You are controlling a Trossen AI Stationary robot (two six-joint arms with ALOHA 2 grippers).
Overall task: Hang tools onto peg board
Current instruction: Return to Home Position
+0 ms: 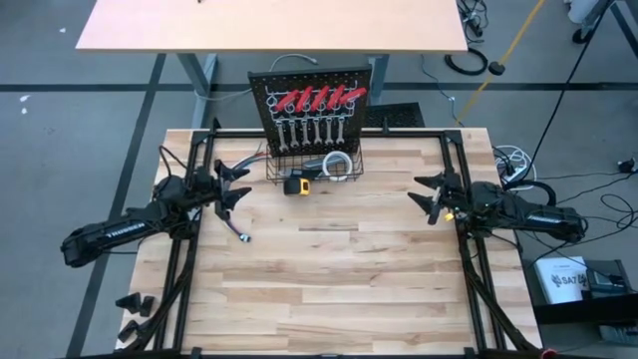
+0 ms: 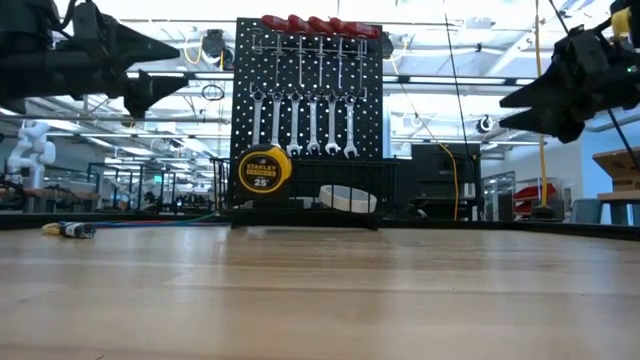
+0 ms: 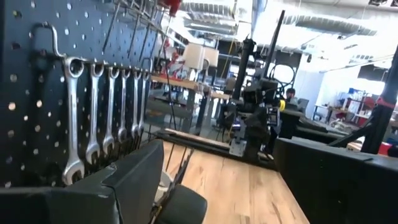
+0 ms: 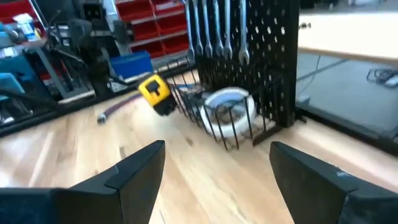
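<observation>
Wrenches (image 2: 300, 125) hang silver beneath red-handled tools (image 2: 318, 24) on the black peg board (image 2: 371, 120); left gripper (image 1: 244, 182) and right gripper (image 1: 421, 196) fingers spread apart.

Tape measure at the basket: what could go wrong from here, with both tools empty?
The tape measure seems to hang only on the outer wire of the basket; a bump could drop it. The left tool, open, is close to the wrenches and could clip them when moving. Loose wires lie near it too.
</observation>
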